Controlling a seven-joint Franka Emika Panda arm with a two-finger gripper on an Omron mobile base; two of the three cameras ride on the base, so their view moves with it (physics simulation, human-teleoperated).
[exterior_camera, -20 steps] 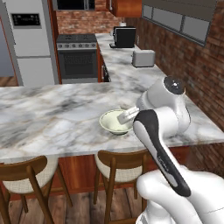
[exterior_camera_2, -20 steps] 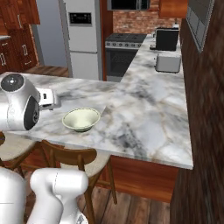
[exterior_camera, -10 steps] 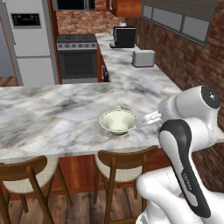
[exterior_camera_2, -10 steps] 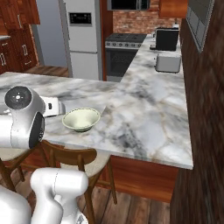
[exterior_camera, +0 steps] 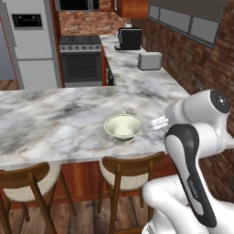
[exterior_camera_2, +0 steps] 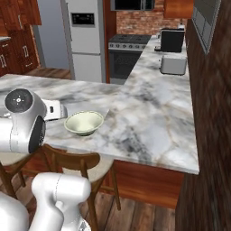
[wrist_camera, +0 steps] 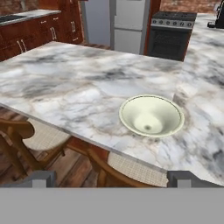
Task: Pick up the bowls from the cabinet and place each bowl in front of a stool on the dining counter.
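One shallow round cream ceramic bowl [exterior_camera: 123, 126] with an olive-tan rim, upright on the grey-veined white marble table [exterior_camera: 55, 123] of the island, near its front edge. Directly below and in front of it, a brown wooden stool [exterior_camera: 130, 173] with a round beige cushioned seat, tucked partly under the overhang. Probably set there as one place setting: bowl in line with the seat and within a sitter's reach. Nothing in or touching the bowl; a small dark speck at its centre in the hand view [wrist_camera: 151, 116].

White claw [exterior_camera: 155, 123] just beside the bowl's right side in the left base view, apart from it, spread wide and empty, two dark tips low at the edges of the hand view. Judged as a release already made, with the arm free to leave for the next bowl.

A second like stool [exterior_camera: 23, 180] further left along the same edge, the marble in front of it bare: likely the spot for the other bowl.

Beyond, a marble worktop against brick with a silver toaster [exterior_camera: 150, 60] and a black coffee machine [exterior_camera: 129, 39], a steel range [exterior_camera: 81, 59] and a pale fridge [exterior_camera: 27, 43] with a dark display panel.

Small light lettering runs along the arm's black link in the left base view, too small to read. No other brand or label legible.
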